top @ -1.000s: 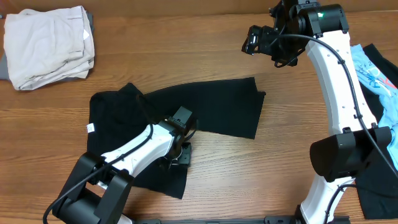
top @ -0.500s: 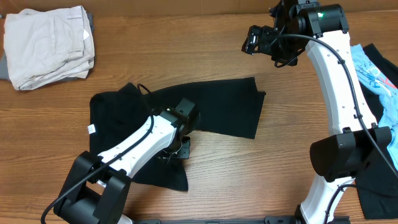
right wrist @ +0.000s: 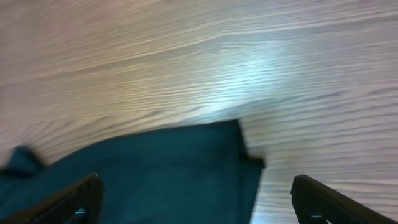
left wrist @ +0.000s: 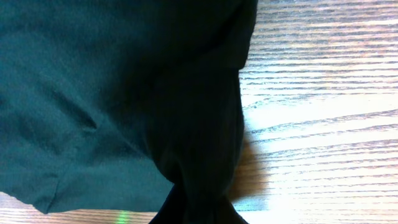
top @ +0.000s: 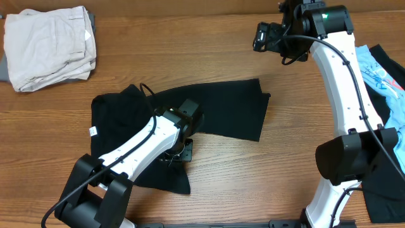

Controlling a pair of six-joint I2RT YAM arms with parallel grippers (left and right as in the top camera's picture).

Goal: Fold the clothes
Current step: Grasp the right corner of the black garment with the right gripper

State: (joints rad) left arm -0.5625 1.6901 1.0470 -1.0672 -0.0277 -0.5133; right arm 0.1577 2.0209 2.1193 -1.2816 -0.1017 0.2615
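A: So, which step is this?
B: Gripping for a fold. The left tool is pressed together, pinching a bunched edge of the black garment, which lies spread mid-tabletop.
A: And the right tool?
B: Spread wide, empty, well apart. Next, I judge: keep the left tool there and bring the right down to the far corner.

You can't see your left pincer's fingertips. The bunched black garment swallows them at the wrist view's bottom edge, and from above the arm covers that spot. Ahead of your right pincer everything's blurred, and the frame clips its fingers. Beside it, the black garment runs off the edge.
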